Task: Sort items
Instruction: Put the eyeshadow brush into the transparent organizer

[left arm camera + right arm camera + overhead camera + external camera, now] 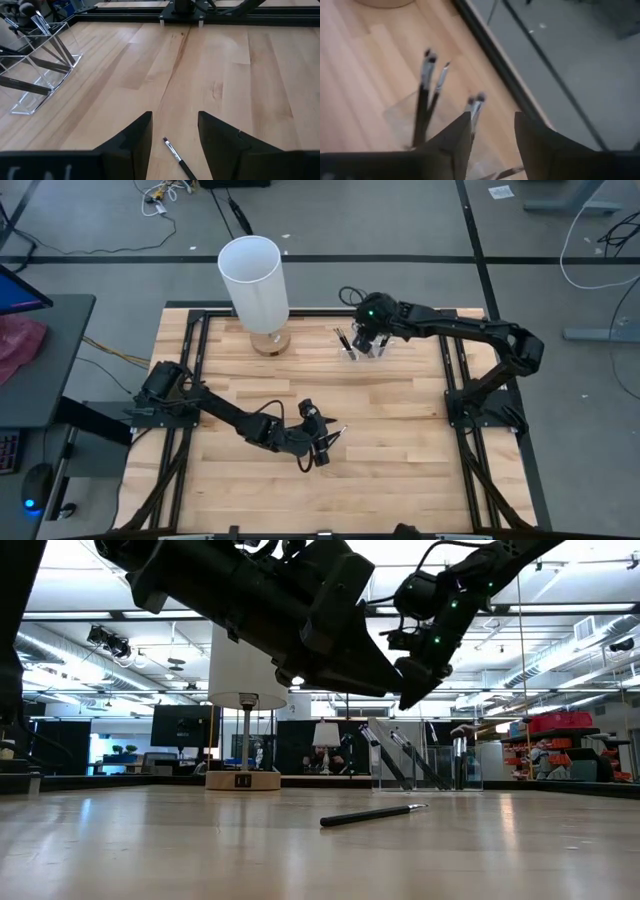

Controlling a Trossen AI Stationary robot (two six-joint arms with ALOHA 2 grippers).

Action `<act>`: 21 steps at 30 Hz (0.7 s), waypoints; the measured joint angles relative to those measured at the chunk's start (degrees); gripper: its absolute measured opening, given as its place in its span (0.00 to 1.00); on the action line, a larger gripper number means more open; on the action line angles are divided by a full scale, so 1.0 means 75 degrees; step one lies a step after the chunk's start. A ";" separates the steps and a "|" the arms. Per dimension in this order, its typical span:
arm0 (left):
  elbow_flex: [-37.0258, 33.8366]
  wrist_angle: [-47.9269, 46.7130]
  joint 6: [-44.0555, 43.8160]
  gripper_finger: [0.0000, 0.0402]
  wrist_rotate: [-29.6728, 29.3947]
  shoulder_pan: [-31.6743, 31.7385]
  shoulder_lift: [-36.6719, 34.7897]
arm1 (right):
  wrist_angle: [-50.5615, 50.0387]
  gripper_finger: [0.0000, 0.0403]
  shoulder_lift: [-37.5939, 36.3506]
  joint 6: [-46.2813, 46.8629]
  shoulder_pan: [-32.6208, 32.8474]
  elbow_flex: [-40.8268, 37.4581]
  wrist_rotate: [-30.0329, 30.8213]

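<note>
One brush lies loose on the table, and the left gripper (175, 137) hangs directly over it, fingers spread apart and empty. In the left wrist view the brush (179, 159) sits in the gap between the two dark fingers, its small pale tip pointing forward, away from the wrist, and its dark handle running back under the gripper. Its long axis runs roughly along the gap rather than across it, slightly slanted, so a straight descent should put a finger on each side of the handle. The low view shows it flat on the wood, clear of the gripper above.

The left arm is much nearer this brush than the right arm. The brush is thin and pencil-like, black-handled, with a short silver band near the tip.

The right gripper (366, 340) is well apart, at the table's far side, poised over a small clear holder (364, 348) where several dark brushes (422, 97) already stand leaning. Its fingers are parted with nothing visibly between them. A tall white cylinder (254, 280) stands near the holder.
</note>
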 joint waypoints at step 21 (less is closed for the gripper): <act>0.0000 0.0041 -0.0080 0.40 -0.0010 -0.0601 0.0104 | 0.0653 0.25 -0.2232 0.2682 0.5273 -0.2798 0.0774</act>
